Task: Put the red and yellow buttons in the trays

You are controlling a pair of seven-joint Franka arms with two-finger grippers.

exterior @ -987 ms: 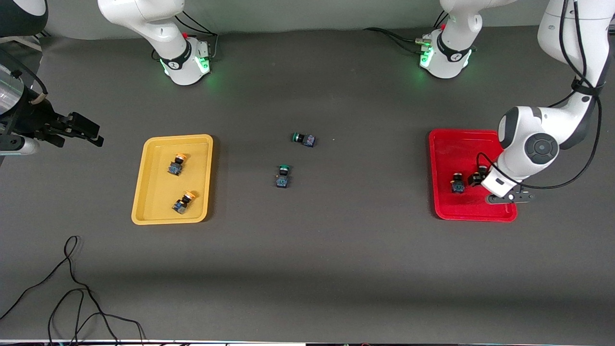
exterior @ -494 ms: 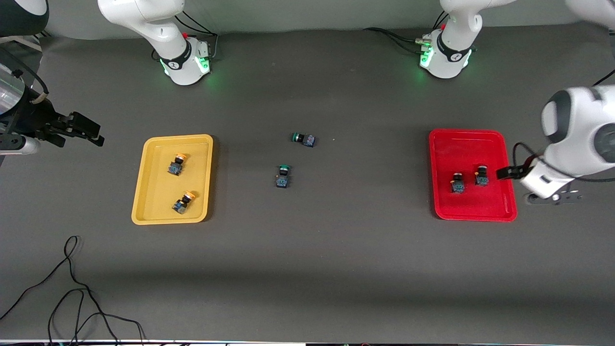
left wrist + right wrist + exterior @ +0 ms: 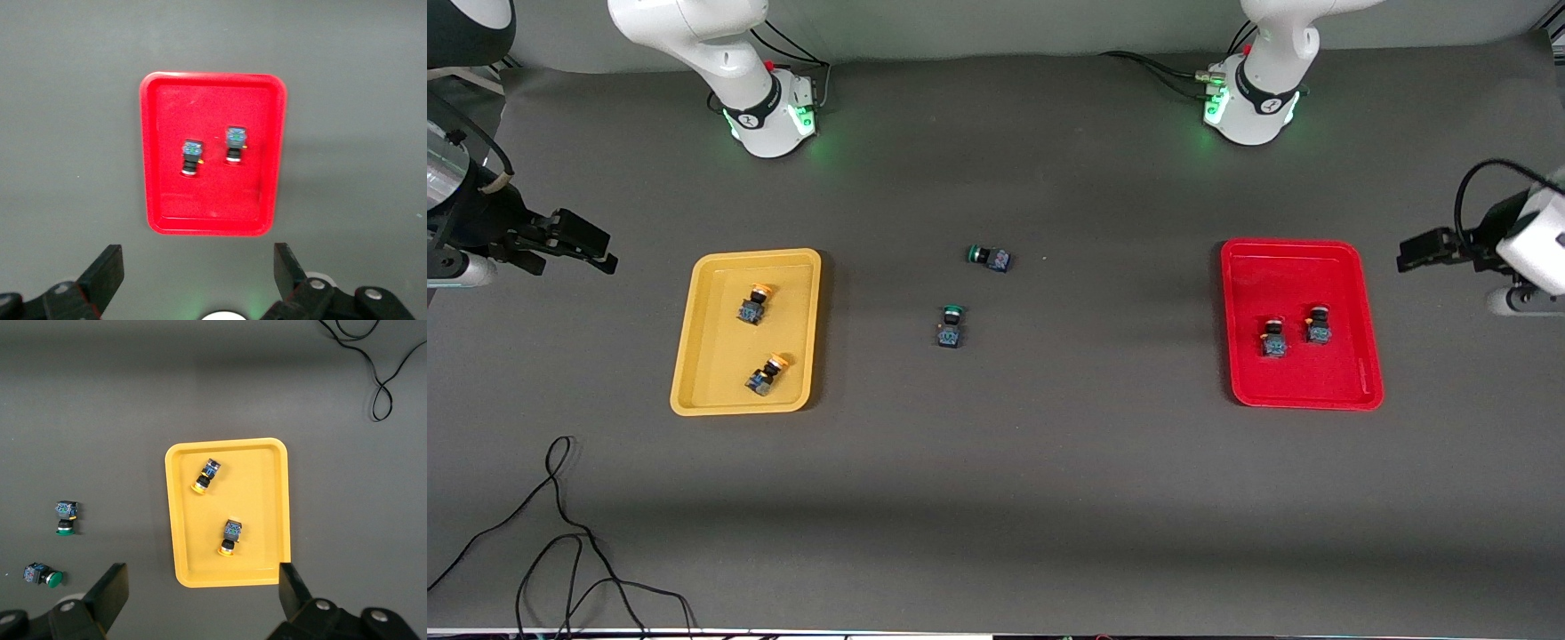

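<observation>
On your dark grey table (image 3: 996,489), the right gripper (image 3: 596,249) hangs fingers wide beside the yellow tray (image 3: 694,356) holding two yellow buttons (image 3: 755,304). Green buttons (image 3: 951,324) sit mid-table. The red tray (image 3: 1249,382) holds two red buttons (image 3: 1273,339); the left gripper (image 3: 1427,249) hangs alongside, fingers wide.

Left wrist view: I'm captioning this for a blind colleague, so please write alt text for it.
A red tray on a dark grey table holds two small red buttons side by side, not touching. The left gripper is over bare table just outside the tray's rim, its two black fingers wide open and empty.
</observation>
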